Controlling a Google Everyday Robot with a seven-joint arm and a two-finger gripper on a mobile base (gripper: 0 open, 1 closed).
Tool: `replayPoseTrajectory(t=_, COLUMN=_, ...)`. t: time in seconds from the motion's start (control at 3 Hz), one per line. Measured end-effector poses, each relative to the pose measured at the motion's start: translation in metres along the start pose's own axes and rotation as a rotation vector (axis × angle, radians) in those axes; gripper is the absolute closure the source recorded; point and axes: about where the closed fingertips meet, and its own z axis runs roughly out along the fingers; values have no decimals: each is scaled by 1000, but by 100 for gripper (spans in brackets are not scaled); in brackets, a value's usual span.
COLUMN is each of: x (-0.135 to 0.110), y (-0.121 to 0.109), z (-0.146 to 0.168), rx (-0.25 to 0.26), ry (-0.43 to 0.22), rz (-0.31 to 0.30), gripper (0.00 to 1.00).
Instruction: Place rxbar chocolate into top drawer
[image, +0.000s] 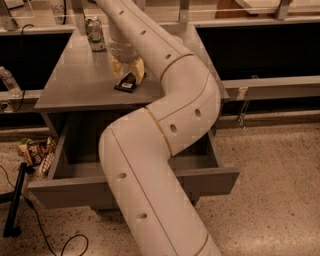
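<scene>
The rxbar chocolate (126, 83), a flat black bar with a white label patch, lies on the grey cabinet top (75, 85). My gripper (128, 71) reaches down from the white arm (165, 100) right over the bar's far end. Its yellowish fingers (139, 69) stand open on either side of that end. The top drawer (60, 192) is pulled out below the cabinet top. Its inside shows nothing in it at the left, and the arm hides the middle and the handle.
A drinks can (95, 34) stands at the back of the cabinet top. Colourful snack packets (36, 151) lie on the floor left of the drawer. A water bottle (10, 82) is at far left. A black stand and cable (15, 202) lie on the floor.
</scene>
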Motion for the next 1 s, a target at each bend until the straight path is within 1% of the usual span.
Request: replayPoseTrajectory(t=1.0, x=-1, y=1, z=-4, rx=0, ry=1, rz=2, gripper=67)
